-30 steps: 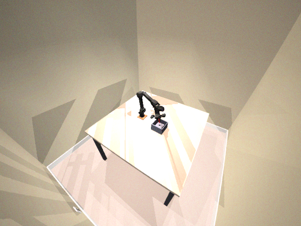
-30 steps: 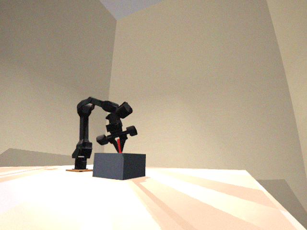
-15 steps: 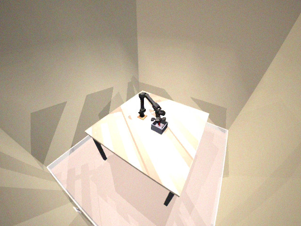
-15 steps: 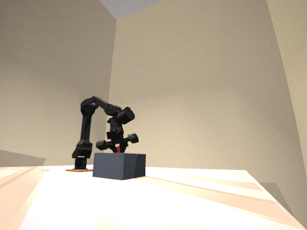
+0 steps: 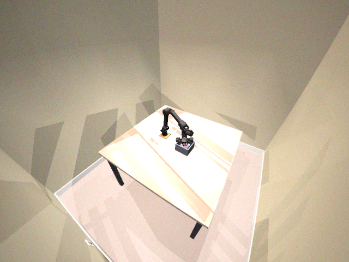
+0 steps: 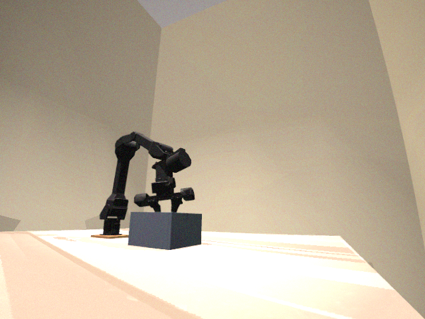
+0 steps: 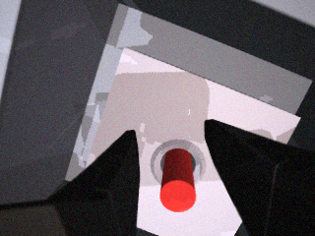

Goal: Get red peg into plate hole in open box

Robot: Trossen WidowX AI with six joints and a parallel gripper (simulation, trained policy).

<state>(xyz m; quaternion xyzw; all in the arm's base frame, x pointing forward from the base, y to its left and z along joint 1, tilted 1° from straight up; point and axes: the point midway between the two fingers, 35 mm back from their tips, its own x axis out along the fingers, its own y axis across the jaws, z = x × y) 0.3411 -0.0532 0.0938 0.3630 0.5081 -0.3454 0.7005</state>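
Note:
The red peg (image 7: pixel 177 196) (image 5: pixel 185 144) stands roughly upright in the box, its lower end in the ringed hole (image 7: pixel 156 165) of the pale plate (image 7: pixel 241 108). How deep it sits cannot be told exactly; a good length still shows above the hole. The grey-blue box (image 5: pixel 181 149) (image 6: pixel 150 230) (image 7: pixel 226 56) is open at the top. My gripper (image 7: pixel 170 134) (image 5: pixel 185 144) (image 6: pixel 165 209) is open, with a gap between the peg and each finger. It reaches down into the box, and the walls hide the fingertips and the peg in the exterior view.
The box stands on the table (image 5: pixel 174 180) (image 6: pixel 240 274), in front of the arm's orange base plate (image 5: pixel 168 137) (image 6: pixel 99 235). The box walls rise around the fingers on all sides. Bands of light and shadow cross the table top.

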